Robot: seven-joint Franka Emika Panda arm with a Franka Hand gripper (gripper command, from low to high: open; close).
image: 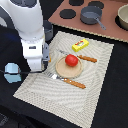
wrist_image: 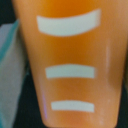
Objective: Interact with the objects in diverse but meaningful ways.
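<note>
A red tomato [image: 71, 60] lies on the tan round plate [image: 62, 71] in the middle of the woven mat. A yellow packet [image: 80, 45] lies on the mat behind it. A light-blue cup [image: 12, 72] stands at the exterior view's left, off the mat. A grey handled pot [image: 91, 15] sits on the toy stove at the back. The arm's white wrist [image: 34, 56] hangs over the mat's left edge and hides part of my gripper. The wrist view is filled by an orange tapered object with three white stripes [wrist_image: 70, 65], very close to the camera. No fingers show.
An orange-handled knife [image: 84, 58] lies behind the plate and an orange-handled fork [image: 71, 82] in front of it. The brown stove board [image: 107, 30] with black burners spans the back. A tan bowl-like item [image: 123, 16] is at the back right.
</note>
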